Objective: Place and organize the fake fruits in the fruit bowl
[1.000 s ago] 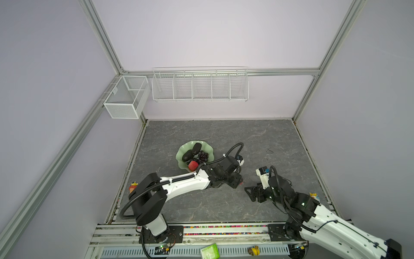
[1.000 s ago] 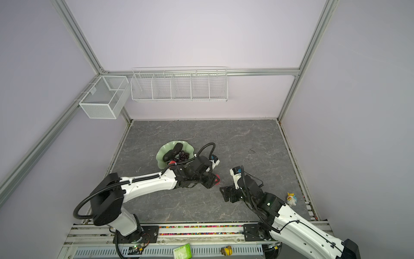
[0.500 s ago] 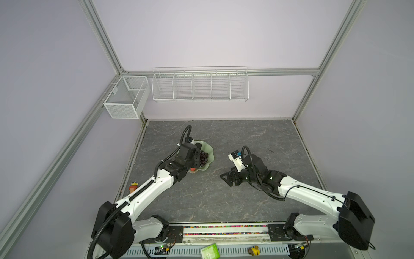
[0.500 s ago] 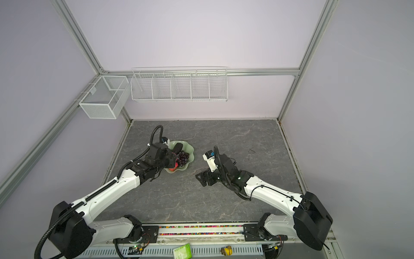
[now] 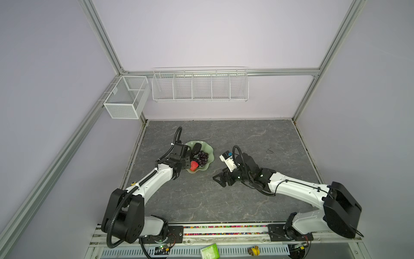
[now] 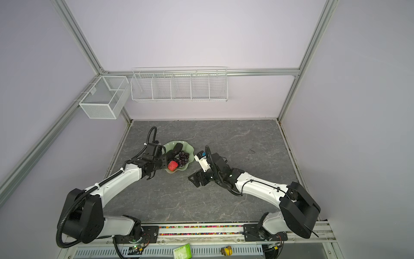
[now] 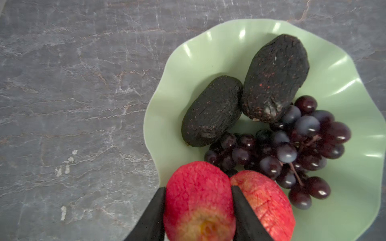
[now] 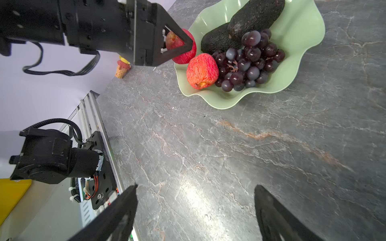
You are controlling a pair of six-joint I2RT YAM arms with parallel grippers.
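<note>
The left pincer (image 7: 198, 205) is closed on a red apple (image 7: 196, 179), one finger on each flank, so the jaws stand about an apple's width apart. The core end of the fruit faces the wrist camera.

What the coming move turns on is where this apple sits against the rim of the fruit bowl (image 7: 188, 52). Seen from the left wrist, it straddles the wavy edge on the side nearest the left arm, part over the bowl's slope and part over the table (image 7: 73, 104). Whether its underside already touches the bowl cannot be told.

Just beside it, and seemingly touching, a second apple (image 7: 267, 200) lies inside the bowl. Beyond that come the grapes (image 7: 282, 146) and the two avocados (image 7: 211, 110), which lie side by side with their long axes roughly parallel and pointing away from the pincer.

The bowl's centre therefore lies ahead of the pincer. A release here would likely drop the apple on the sloping lip, where it could roll out, so a short push inward looks wise. The nearest bare patch is between the smaller avocado and the held apple.

The right pincer (image 8: 196, 186) hangs wide open and empty over bare table on the bowl's other side, near it but apart.
</note>
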